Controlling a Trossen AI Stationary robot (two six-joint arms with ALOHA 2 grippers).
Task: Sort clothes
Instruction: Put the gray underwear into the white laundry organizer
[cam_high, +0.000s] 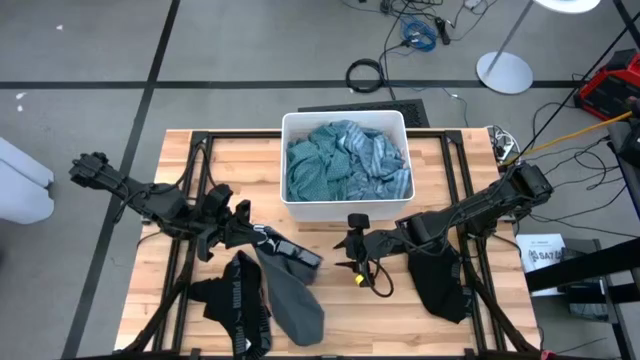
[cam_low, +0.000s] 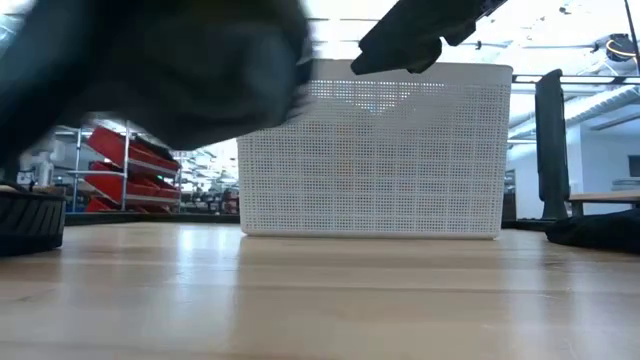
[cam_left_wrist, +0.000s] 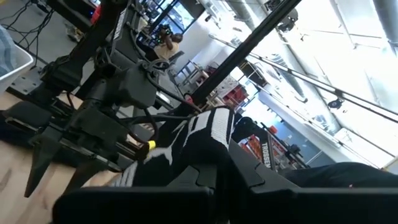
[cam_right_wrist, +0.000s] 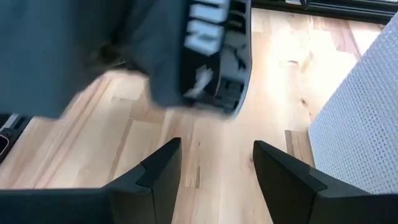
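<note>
up front, the left end effector (cam_high: 262, 238) is clamped on a dark grey garment (cam_high: 290, 295) with white lettering, hanging crumpled.

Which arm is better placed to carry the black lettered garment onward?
Left. Its tool is already shut on the black garment with white lettering, lifting one end. The right tool stands open and empty, facing it, near the white bin.

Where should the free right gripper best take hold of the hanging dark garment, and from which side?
Probably the waistband with white lettering, coming level from the right gripper's side. The left gripper holds the garment lifted, so that band hangs as a firm edge facing the open fingers.
</note>
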